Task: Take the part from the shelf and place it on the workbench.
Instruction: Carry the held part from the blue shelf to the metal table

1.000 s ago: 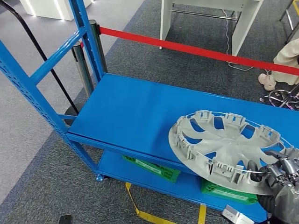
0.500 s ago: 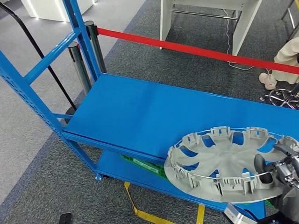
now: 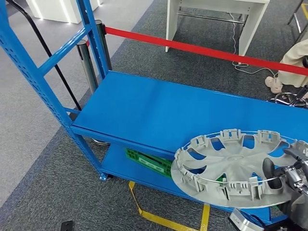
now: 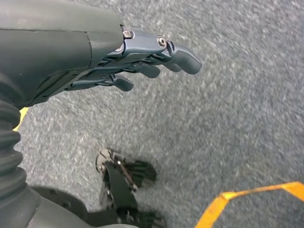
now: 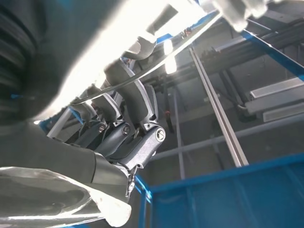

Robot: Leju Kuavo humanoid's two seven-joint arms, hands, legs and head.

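At the far left the left hand (image 4: 143, 61) hangs over grey carpet (image 4: 232, 118), its dark fingers (image 4: 179, 57) stretched out nearly straight and slightly apart, holding nothing. A yellow floor line (image 4: 251, 197) crosses the carpet below it.

In the head view the blue shelf (image 3: 152, 110) runs from the upright posts at left across to the right edge, its top deck bare along the left and middle. Behind it a red belt (image 3: 203, 50) stretches between chrome posts (image 3: 87, 65), and a white table (image 3: 214, 14) stands beyond. On the lower deck lies a green crate (image 3: 148, 162).

Further right, the part (image 3: 232, 168), a grey wheel cover turned ribbed side up, sits nearly level and hangs out past the shelf's front edge, over the lower deck and the floor. At its right rim the right hand (image 3: 287, 175) comes in from the lower right corner and grips it: the dark thumb lies on the upper side and the fingers (image 5: 121, 137) curl under the rim, as the right wrist view shows from below. A person's shoe (image 3: 274, 84) shows at the far right, beyond the belt.
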